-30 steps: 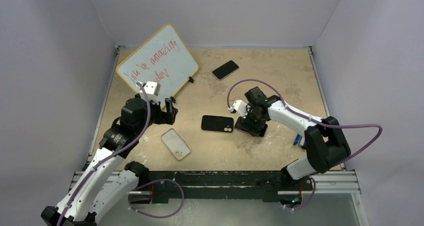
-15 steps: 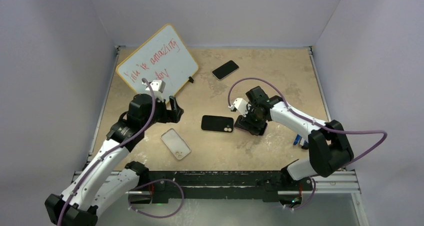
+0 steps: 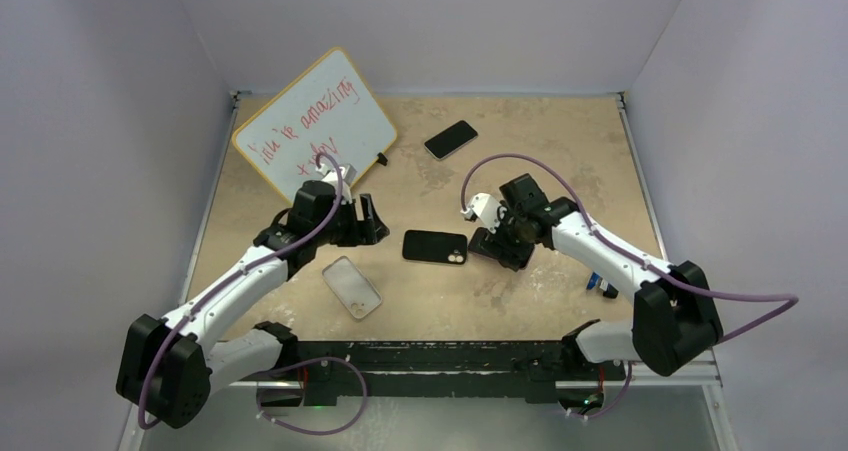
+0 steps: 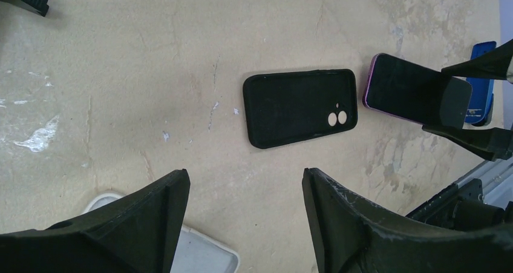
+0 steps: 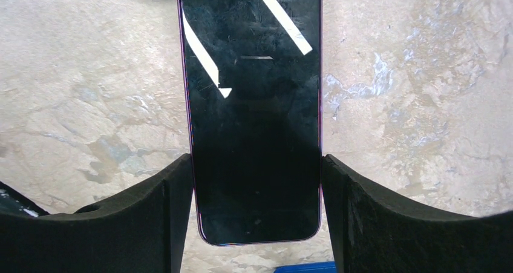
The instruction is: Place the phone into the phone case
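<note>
The phone (image 5: 251, 103), black-screened with a purple edge, sits between the fingers of my right gripper (image 5: 257, 161), which is shut on its two long sides just above the table. In the left wrist view the same phone (image 4: 405, 94) appears at the right. Another phone case (image 3: 352, 286), a translucent whitish shell, lies flat near the front left; its corner (image 4: 202, 258) shows under my left gripper (image 4: 243, 176). That gripper (image 3: 372, 221) hovers open and holds nothing, just left of the black phone case (image 4: 299, 106) with two camera holes.
The yellow-framed whiteboard (image 3: 315, 126) leans at the back left, close behind my left arm. A second dark phone (image 3: 450, 139) lies at the back centre. A small blue object (image 3: 598, 283) sits by the right arm. The black case (image 3: 435, 246) lies between the grippers.
My left arm has swung right and forward from beside the whiteboard toward the black case. The right gripper, still holding the phone, has shifted only slightly.
</note>
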